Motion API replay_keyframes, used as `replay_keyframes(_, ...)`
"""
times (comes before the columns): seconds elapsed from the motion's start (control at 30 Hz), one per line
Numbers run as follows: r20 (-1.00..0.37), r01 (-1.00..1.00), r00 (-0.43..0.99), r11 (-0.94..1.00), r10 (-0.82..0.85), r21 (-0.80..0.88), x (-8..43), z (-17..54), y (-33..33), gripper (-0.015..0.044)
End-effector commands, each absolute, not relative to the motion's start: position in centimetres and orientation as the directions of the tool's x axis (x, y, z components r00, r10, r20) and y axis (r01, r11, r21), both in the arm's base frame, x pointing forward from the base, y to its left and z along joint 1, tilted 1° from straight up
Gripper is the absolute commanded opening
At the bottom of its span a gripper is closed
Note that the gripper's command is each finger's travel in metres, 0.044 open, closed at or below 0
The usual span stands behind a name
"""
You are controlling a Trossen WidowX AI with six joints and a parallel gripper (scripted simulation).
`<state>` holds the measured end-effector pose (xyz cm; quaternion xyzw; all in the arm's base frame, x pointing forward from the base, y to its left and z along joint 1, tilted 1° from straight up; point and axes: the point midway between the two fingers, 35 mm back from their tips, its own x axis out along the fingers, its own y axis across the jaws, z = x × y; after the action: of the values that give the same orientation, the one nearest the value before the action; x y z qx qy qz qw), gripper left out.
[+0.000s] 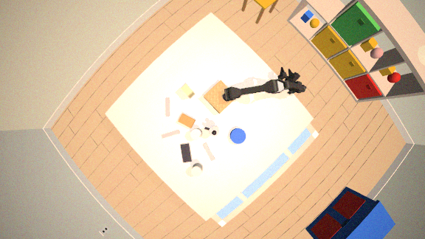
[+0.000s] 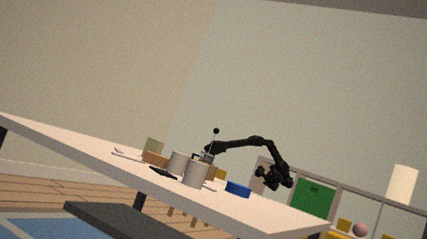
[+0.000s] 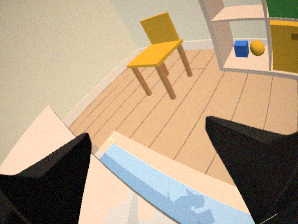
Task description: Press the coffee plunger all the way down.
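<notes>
The coffee press (image 2: 207,157) stands upright among the objects on the table, its lower part hidden behind a light cup in the exterior view. Its plunger is up: the black knob (image 1: 214,133) (image 2: 216,131) sits on a thin rod well above the lid. My gripper (image 1: 286,70) (image 2: 260,177) (image 3: 148,131) is open, with nothing between its fingers. It is far from the press, out by the table's edge on the shelf side, and the wrist view does not show the press.
Light cups (image 1: 197,168) (image 2: 177,163) stand near the press. An orange block (image 1: 187,120), a black slab (image 1: 186,153) (image 2: 163,173), a yellow block (image 1: 185,91), pale strips (image 1: 167,107) and a blue round dish (image 1: 237,136) (image 2: 237,189) lie around it. A woven tan block (image 1: 218,99) is beside the arm's base.
</notes>
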<state>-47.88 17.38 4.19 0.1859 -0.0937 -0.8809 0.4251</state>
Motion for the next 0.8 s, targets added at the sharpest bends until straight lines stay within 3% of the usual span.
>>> replay_keyframes(0.0, -0.251, 0.709, -0.574, -0.626, -0.78, 0.324, -47.8, 4.3, 17.6, 0.0426)
replay_keyframes(0.17, -0.304, 0.639, -0.631, -0.7, -0.714, 0.317, -45.8, 6.2, 21.2, 0.044)
replay_keyframes(0.37, -0.405, 0.434, -0.743, -0.845, -0.532, 0.313, -39.8, 10.3, 28.5, 0.044)
replay_keyframes(0.77, -0.588, -0.183, -0.809, -0.956, 0.014, 0.23, -21.3, 18.8, 38.2, 0.044)
